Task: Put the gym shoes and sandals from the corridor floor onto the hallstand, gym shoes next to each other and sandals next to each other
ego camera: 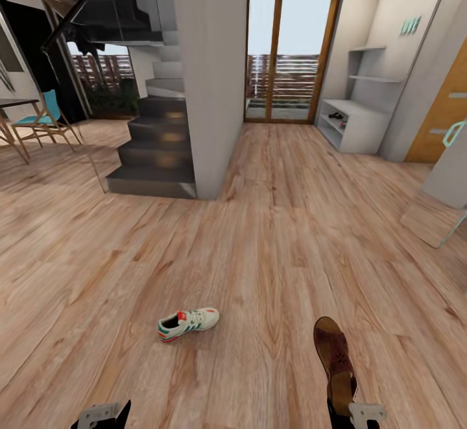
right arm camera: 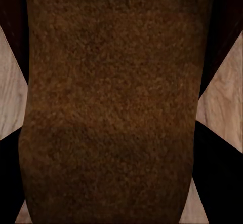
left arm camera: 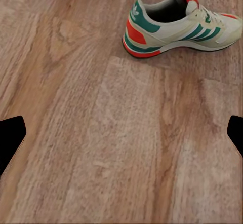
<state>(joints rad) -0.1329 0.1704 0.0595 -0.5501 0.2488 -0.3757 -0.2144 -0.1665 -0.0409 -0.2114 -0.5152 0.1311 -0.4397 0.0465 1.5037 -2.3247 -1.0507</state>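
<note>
Right gripper (ego camera: 342, 409) clamps a dark brown leather sandal (ego camera: 334, 358). White green-striped gym shoe (ego camera: 188, 323) lies on light wood-plank floor (ego camera: 259, 254). Left gripper (left arm camera: 121, 133) spread, empty (pale grey hallstand (ego camera: 353, 121) far off).

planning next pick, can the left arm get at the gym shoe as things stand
Probably yes: the gym shoe lies alone on bare floor ahead of the left gripper, whose jaws hold nothing.
</note>
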